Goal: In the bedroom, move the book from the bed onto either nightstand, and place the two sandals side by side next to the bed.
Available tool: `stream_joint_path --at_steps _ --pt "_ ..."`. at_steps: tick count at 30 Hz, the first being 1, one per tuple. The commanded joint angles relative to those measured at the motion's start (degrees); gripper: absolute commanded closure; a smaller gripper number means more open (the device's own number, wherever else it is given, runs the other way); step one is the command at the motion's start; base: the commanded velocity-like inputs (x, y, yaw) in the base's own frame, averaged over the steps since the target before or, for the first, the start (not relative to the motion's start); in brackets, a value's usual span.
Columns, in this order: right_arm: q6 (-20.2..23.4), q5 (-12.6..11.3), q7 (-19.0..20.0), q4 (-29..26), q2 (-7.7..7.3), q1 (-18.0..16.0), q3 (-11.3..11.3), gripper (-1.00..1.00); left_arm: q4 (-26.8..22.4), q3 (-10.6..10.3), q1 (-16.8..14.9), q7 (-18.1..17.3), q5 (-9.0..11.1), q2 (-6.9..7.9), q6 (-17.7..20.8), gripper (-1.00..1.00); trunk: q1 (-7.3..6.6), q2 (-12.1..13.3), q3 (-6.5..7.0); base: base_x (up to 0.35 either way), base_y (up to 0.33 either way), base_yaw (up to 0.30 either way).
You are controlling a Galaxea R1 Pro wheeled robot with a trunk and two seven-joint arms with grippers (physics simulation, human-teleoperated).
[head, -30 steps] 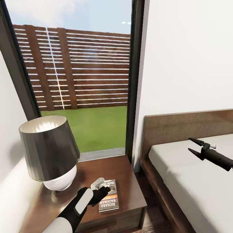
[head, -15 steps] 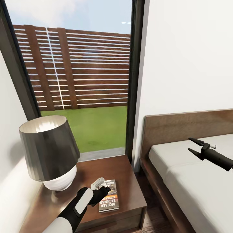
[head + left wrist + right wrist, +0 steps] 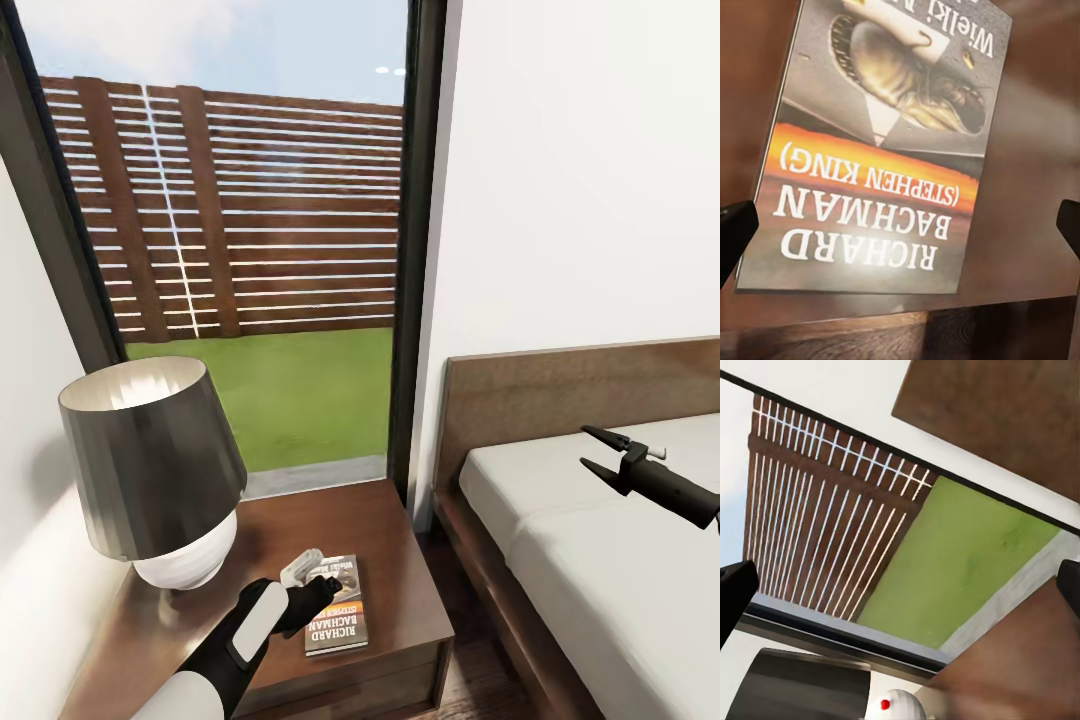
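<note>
Grey-shaded, white-based table lamp stands at the far left of your nightstand worktop. Just beside it, your left end effector hovers over the book, fingers spread wide and clear of both cover edges. The book lies flat near the worktop's front edge. Further right, your right end effector hangs over the bed, fingers parted, holding nothing.
</note>
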Motion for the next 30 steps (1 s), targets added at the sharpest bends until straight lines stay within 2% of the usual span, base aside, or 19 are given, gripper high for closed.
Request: stream_joint_path --at_steps 1,13,30 --pt "0.22 0.14 0.19 0.03 0.02 -0.05 -0.14 -1.0 -0.11 -0.2 -0.02 0.55 0.6 0.01 0.06 -1.0 -0.01 -0.03 -0.06 0.0 0.0 0.0" --pt "0.19 0.14 0.19 0.03 0.06 -0.05 -0.11 -1.0 -0.1 -0.17 -0.02 0.5 0.66 -0.05 -0.03 -1.0 -0.01 -0.03 -0.06 -0.022 0.019 0.0" --pt "0.19 0.14 0.19 0.06 0.17 -0.05 -0.06 -1.0 -0.1 -0.2 -0.02 0.49 0.61 -0.06 -0.16 -1.0 -0.01 -0.03 -0.06 -0.14 0.149 0.0"
